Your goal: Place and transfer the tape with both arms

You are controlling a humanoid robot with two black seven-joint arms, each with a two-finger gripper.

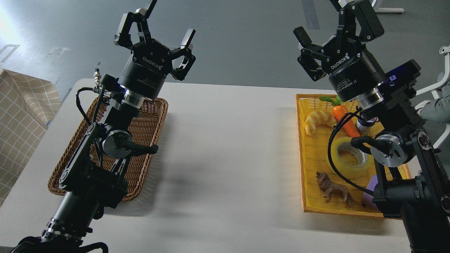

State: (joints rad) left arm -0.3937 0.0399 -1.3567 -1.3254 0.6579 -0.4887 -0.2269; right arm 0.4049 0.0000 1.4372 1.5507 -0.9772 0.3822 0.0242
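Observation:
The tape (348, 158), a translucent yellow roll with a pale core, lies flat in the yellow tray (305, 168) at the right, partly behind my right arm's cable and joint disc. My right gripper (321, 17) is open and empty, raised high above the tray's far end. My left gripper (170, 21) is open and empty, raised above the far end of the brown wicker basket (146, 130) at the left. Both grippers are well clear of the tape.
The yellow tray also holds a toy croissant (318, 121), a toy carrot (344, 119), a brown lion figure (334, 189) and a purple foam block (371, 191). The white table (228, 151) lies between basket and tray. A checkered cloth (21, 116) is at far left.

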